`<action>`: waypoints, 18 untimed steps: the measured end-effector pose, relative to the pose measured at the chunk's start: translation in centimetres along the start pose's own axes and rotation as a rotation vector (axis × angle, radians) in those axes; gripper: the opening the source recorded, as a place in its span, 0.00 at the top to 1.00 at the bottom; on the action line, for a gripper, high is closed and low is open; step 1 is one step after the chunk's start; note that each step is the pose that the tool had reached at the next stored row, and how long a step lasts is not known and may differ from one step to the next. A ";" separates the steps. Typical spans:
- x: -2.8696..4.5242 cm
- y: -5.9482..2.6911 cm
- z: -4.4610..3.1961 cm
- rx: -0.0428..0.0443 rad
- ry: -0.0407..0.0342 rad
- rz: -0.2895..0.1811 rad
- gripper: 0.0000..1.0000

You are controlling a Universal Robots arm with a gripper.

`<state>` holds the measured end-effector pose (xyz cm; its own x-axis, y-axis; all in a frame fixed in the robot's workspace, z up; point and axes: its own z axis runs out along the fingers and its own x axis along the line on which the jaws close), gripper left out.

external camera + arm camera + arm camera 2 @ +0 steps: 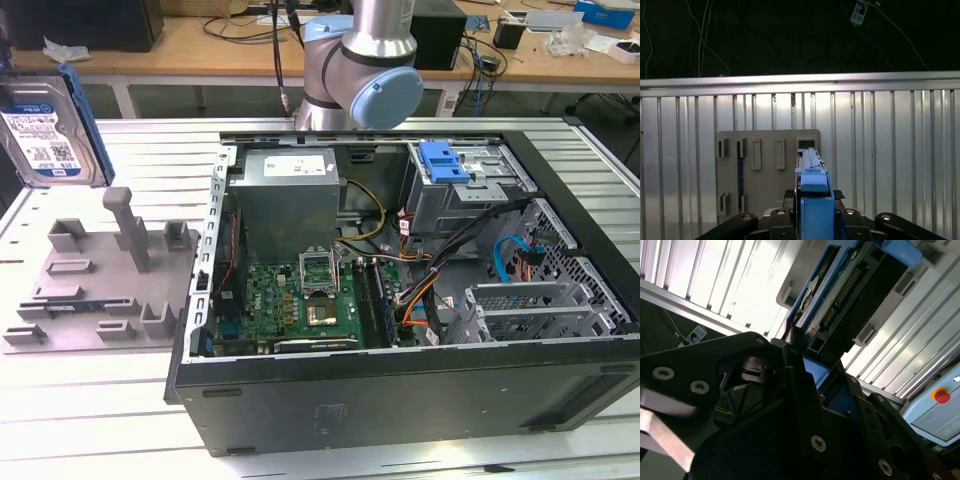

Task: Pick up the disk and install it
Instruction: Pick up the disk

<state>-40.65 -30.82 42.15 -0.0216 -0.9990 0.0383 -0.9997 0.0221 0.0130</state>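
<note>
Disk: the disk point(45, 135) is at the exterior view's left edge, upright, its white-and-blue label facing the camera and the blue carrier running along its side. It is well apart from the computer case.
Disk, close up: in the second wrist view the disk point(850, 295) is seen edge-on, with the connector row showing and blue carrier on both sides. In the first wrist view the disk point(812, 195) shows as a narrow blue edge.
Claw: in both wrist views the claw point(810, 370) point(814, 220) is narrow and clamped on the disk's blue carrier, with a thin black finger point(796, 342) lying against the carrier's edge.
Fixture plate: the grey fixture plate point(100, 280) point(767, 165) with its slots and posts lies flat on the counter. The disk hangs above it, clear of it.
Counter: the ribbed aluminium counter point(120, 420) point(890, 150) carries the plate and the case.
Computer case: the open computer case point(400, 390) lies on its side at the exterior view's right of the plate.
Inside the case: a grey power-supply box point(285, 195), a green motherboard point(300, 300) beside it, and a drive cage holding a blue tab piece point(445, 160).
Arm: the arm point(360, 60) stands behind the case.
Button: a red button point(941, 396) sits on a pale blue box beyond the counter's edge.
</note>
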 end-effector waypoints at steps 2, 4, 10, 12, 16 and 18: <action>0.02 0.01 -0.49 0.0000 0.0001 0.000 0.64; 0.04 0.01 -1.08 0.0000 0.0000 0.000 0.64; 0.09 0.03 -2.42 0.0002 0.0000 0.000 0.64; 0.09 0.03 -2.47 0.0002 -0.0001 0.000 0.64; 0.10 0.03 -2.50 0.0001 0.0000 0.000 0.64; 0.10 0.03 -2.52 0.0000 0.0000 0.000 0.64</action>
<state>-40.65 -30.82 44.67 -0.0216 -0.9990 0.0383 -0.9997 0.0221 0.0130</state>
